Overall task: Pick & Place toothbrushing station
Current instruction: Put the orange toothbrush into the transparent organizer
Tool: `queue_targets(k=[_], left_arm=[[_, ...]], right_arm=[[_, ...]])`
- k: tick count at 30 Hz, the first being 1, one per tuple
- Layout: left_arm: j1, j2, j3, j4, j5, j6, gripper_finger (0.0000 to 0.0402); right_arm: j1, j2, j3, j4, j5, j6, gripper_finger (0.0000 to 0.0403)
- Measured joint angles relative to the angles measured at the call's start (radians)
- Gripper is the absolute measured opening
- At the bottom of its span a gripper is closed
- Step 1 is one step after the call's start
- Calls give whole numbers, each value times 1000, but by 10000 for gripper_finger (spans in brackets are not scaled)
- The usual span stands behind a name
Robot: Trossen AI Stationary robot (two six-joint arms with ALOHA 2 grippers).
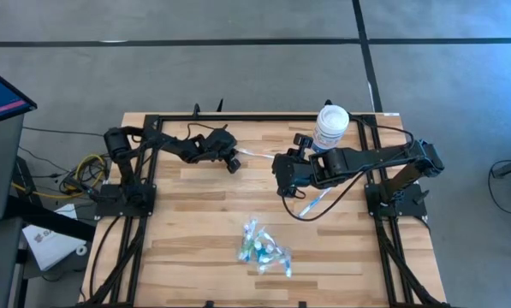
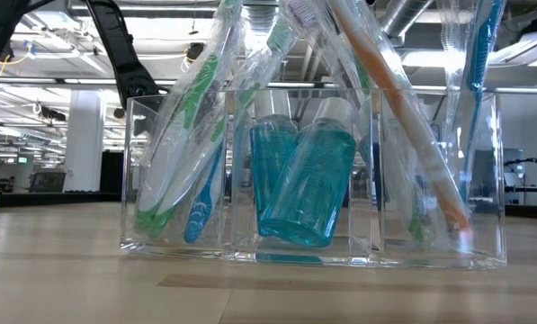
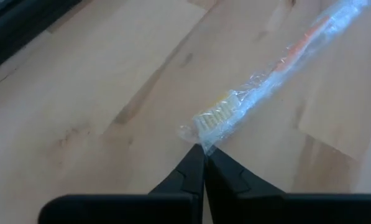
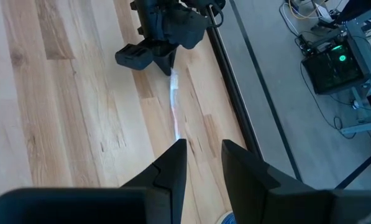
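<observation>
An orange toothbrush [image 3: 278,62] in a clear wrapper lies flat on the wooden table at the far middle [image 1: 257,155]. My left gripper [image 3: 204,152] is shut at its bristle end [image 1: 234,164]. My right gripper [image 4: 204,152] hangs high above the table's far right part [image 1: 285,190], fingers apart with nothing showing between them. The clear tray [image 1: 264,248] stands near the front edge. Several wrapped toothbrushes lean in it [image 2: 196,135] beside teal tubes [image 2: 299,180]. My left gripper pinches the end of the clear wrapper [image 3: 201,138] just past the bristle head [image 3: 217,115] between its two fingertips. The fingers slant down from the table's left, in line with the brush. The brush lies flat on the table, stretching away toward the right.
A big white tub with a blue label [image 1: 330,127] stands at the far right. A blue-white wrapped toothbrush [image 1: 315,203] shows below the right arm. Black frame rails [image 1: 152,120] border the table. Bare wood lies at the front left.
</observation>
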Motion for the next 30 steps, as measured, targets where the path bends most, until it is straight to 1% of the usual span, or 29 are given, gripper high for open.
queue_targets(k=[2,5,11,15,17,19,23,27,30], left_arm=[[-12,-13,-2,-15,-4,1,0],[-34,-65,-7,-71,-1,3,0],[-103,-225,-4,-154,-91,35,0],[-156,-319,-3,-151,-124,55,0],[-178,-358,-4,-156,-125,58,0],[-198,-390,-3,-149,-141,66,0],[-235,-438,-3,-146,-177,87,0],[-258,-463,-3,-141,-179,88,0],[-277,-466,-2,-132,-219,108,0]], right_arm=[[0,0,0,0,0,0,91],[0,0,0,0,0,0,91],[0,0,0,0,0,0,91],[0,0,0,3,-1,0,91],[0,-1,0,10,-22,0,91],[-4,-1,0,27,-65,1,91],[-14,-1,0,59,-139,0,91],[-26,-1,0,70,-154,0,91],[-33,-1,0,89,-158,0,91]])
